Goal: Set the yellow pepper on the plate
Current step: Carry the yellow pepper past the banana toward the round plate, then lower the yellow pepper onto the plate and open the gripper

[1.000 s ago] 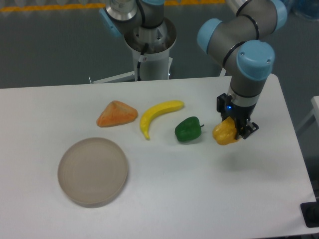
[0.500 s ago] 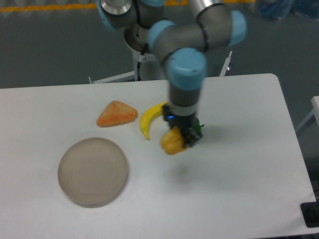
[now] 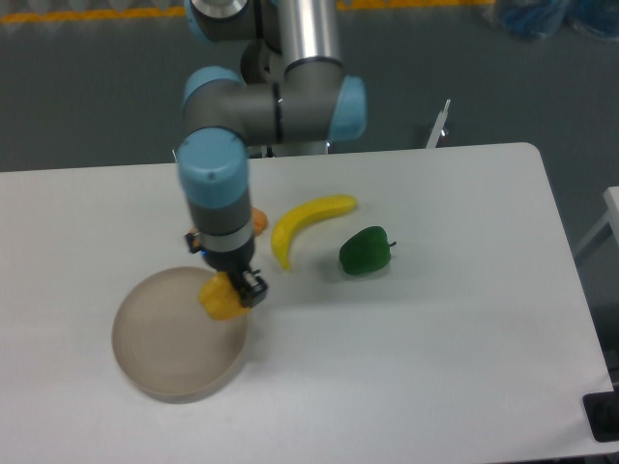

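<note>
1. At the left, you are looking at the plate [image 3: 164, 348] sitting on the white table [image 3: 435, 367].
2. Your gripper [image 3: 230, 291] is hanging over the plate's upper right rim, its fingers pinching the yellow pepper [image 3: 218, 298], which is sitting between them and bulging out to their left, above the dish.
3. Further right, the banana [image 3: 308, 222] and green pepper [image 3: 366, 251] are lying apart.
</note>
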{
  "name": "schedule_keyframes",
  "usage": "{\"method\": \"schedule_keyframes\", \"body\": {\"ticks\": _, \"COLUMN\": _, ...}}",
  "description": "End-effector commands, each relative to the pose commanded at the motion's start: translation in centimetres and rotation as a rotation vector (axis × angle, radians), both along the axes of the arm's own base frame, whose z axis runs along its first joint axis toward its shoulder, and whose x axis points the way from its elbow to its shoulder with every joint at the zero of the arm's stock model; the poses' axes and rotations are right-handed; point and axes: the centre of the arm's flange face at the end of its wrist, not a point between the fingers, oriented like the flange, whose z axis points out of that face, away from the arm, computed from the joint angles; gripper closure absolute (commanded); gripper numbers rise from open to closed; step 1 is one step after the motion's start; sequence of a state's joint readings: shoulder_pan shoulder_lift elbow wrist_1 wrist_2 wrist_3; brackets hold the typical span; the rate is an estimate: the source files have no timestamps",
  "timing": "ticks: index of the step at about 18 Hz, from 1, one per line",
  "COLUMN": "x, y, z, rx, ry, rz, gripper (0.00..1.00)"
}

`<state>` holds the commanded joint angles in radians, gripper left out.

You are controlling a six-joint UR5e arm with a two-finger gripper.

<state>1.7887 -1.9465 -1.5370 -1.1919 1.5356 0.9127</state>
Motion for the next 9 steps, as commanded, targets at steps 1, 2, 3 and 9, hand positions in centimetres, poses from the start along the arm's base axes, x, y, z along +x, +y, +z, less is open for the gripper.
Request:
{"method": "schedule_keyframes", "body": {"ticks": 1, "x": 0.3, "y": 0.2, "z": -0.8, "rx": -0.011, "ry": -0.009, "rz": 0.004, "gripper": 0.78}}
{"method": "schedule_keyframes", "body": {"ticks": 2, "x": 1.5, "y": 0.6, "z": -2.3, "rx": -0.029, "ry": -0.039, "rz": 0.001, "gripper": 0.75}}
{"method": "schedule_keyframes", "body": {"ticks": 3, "x": 2.1, "y": 0.9, "z": -3.2, "rx": -0.033, "ry": -0.054, "rz": -0.001, "gripper": 0.73}}
{"method": "schedule_keyframes", "body": {"ticks": 9, "x": 3.4, "y": 2.8, "z": -6.5, "rx": 0.003, "ry": -0.052, "rz": 0.029, "gripper": 0.41}}
